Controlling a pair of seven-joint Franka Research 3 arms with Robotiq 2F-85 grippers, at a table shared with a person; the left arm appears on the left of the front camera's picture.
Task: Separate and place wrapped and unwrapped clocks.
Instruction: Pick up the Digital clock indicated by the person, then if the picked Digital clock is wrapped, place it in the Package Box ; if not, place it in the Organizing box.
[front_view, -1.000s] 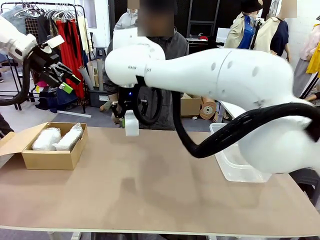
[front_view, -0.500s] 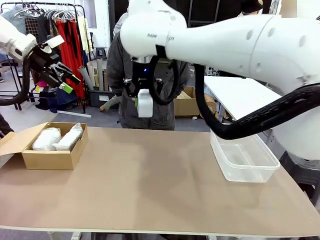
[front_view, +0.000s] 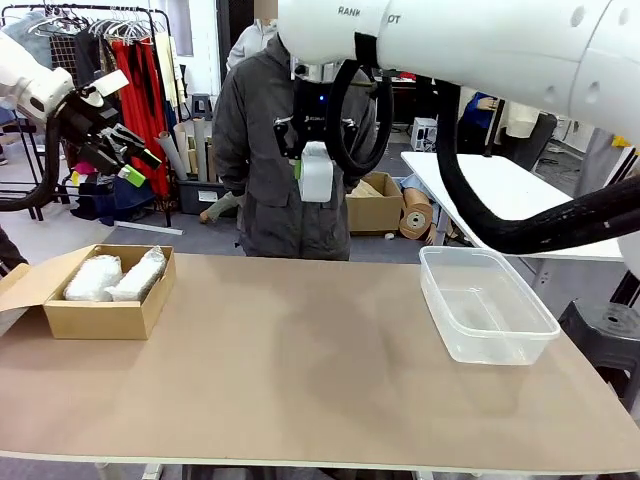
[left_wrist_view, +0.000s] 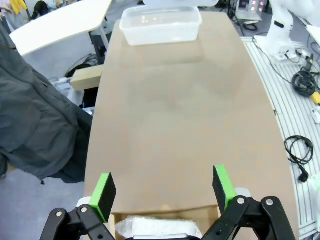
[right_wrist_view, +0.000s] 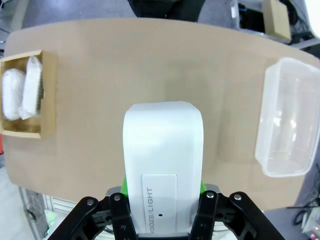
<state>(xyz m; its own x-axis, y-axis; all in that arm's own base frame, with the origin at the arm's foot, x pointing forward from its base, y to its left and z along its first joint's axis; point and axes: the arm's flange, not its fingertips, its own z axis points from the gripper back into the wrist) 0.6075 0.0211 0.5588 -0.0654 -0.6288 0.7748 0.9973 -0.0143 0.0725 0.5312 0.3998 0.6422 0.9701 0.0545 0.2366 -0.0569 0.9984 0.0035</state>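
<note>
- Front view: the right end effector (front_view: 316, 165) hangs high above the table (front_view: 300, 380), clamped on the bare clock (front_view: 316, 178), which points downward in front of a person's grey jacket (front_view: 262, 150).
- The clear plastic tub (front_view: 487, 305) is my landmark. The bare clock is up and to the left of it, well apart; the cardboard box (front_view: 100, 310) sits at the table's opposite end, far left of the tub.
- Two wrapped clocks (front_view: 112, 277) lie side by side inside that box, touching each other.
- The left end effector (front_view: 118, 148) is raised above the box, well away from the tub, its green pads standing wide apart and holding nothing. In the left wrist view the pads (left_wrist_view: 103, 190) frame the bare table with the tub at the far end.
- Risk, as I judge it: the bare clock is smooth, hard white plastic with rounded corners, held only near one end. In the right wrist view most of its body juts past the fingers, so a quick swing could let it slide or pivot.
- If released from this height it would likely bounce off the tub's thin, glossy walls or shove the light tub along the table.
- The wrapped pair look soft and crinkly, with loose film; the box is matte, with an open flap on the side facing away from the tub.
</note>
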